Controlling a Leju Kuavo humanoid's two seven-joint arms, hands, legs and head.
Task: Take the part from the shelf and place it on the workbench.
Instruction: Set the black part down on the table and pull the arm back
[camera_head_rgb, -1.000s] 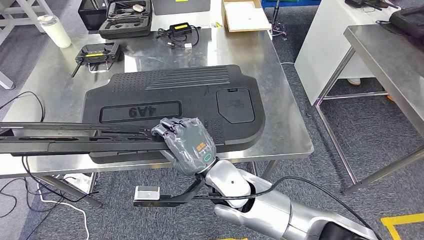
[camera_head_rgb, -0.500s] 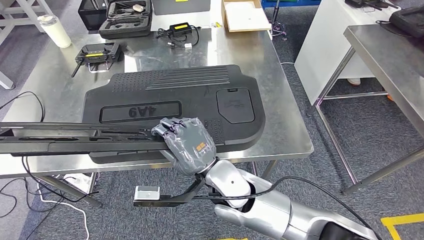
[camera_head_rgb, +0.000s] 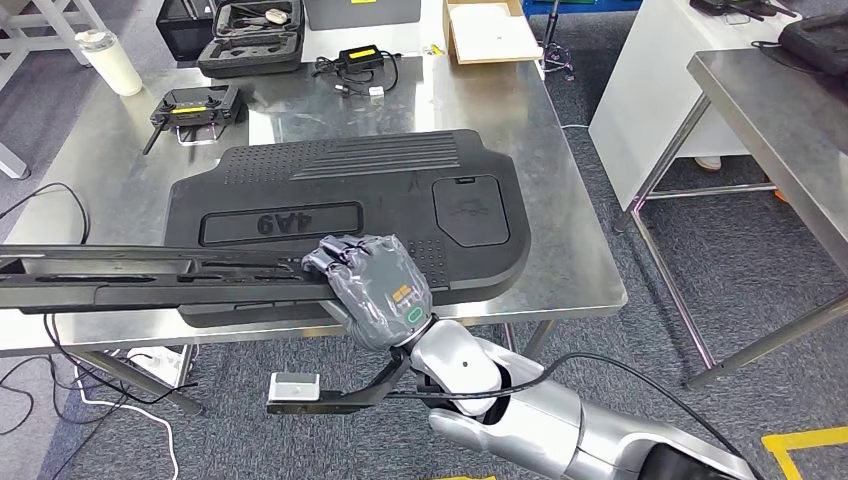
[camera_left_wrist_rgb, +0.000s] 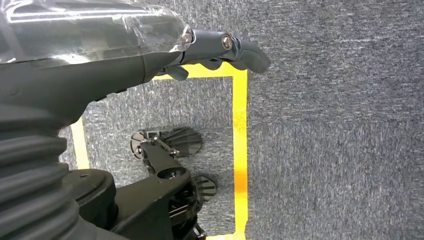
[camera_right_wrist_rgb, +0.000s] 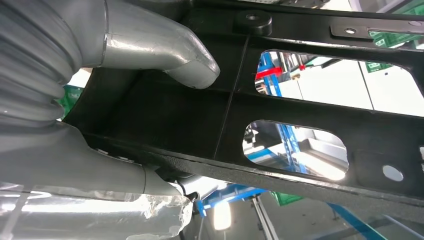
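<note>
My right hand (camera_head_rgb: 375, 290) grips one end of a long black slotted part (camera_head_rgb: 150, 280), which reaches leftwards over the near edge of the steel workbench (camera_head_rgb: 565, 250). The part crosses the front of a large black panel (camera_head_rgb: 340, 205) lying flat on the bench. In the right wrist view my thumb (camera_right_wrist_rgb: 165, 55) presses on the part's ribbed black frame (camera_right_wrist_rgb: 300, 105). My left hand (camera_left_wrist_rgb: 220, 47) hangs over grey carpet with yellow tape lines, its fingers stretched out and holding nothing.
At the back of the bench lie a remote controller (camera_head_rgb: 200, 105), an open black case (camera_head_rgb: 250, 35), a charger with cable (camera_head_rgb: 360, 58), a cardboard box (camera_head_rgb: 490, 30) and a white bottle (camera_head_rgb: 110, 62). A second steel table (camera_head_rgb: 780, 110) stands to the right.
</note>
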